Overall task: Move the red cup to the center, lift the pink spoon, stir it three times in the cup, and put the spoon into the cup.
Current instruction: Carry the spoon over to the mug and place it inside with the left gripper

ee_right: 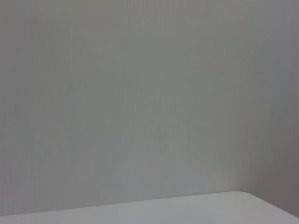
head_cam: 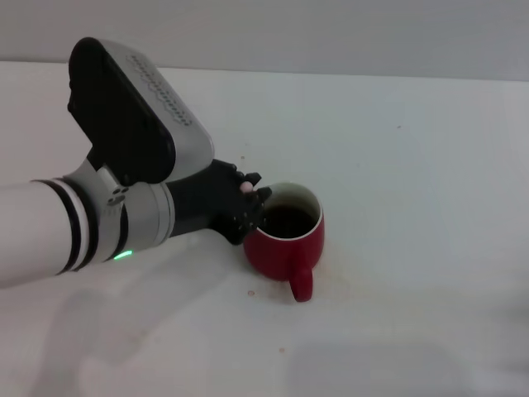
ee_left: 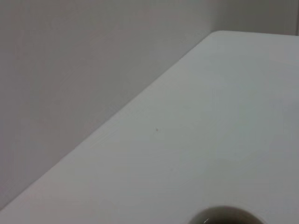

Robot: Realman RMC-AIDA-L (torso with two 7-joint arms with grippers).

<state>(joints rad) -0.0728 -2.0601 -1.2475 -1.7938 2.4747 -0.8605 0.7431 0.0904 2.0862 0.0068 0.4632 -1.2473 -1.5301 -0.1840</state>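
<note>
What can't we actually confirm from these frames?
- Pink spoon: head view shows only a pink speck at the left end effector; black fingers hide the rest. Grip not confirmable.
- Spoon bowl in the red cup: cannot tell, end effector covers the near rim.
- Left wrist view: cup cut off by the bottom edge.
- Right end effector: in no view; right wrist view shows only wall and table.

White table (head_cam: 413,165) with a few faint specks, perhaps stains; plain grey wall (head_cam: 331,33) behind.
</note>
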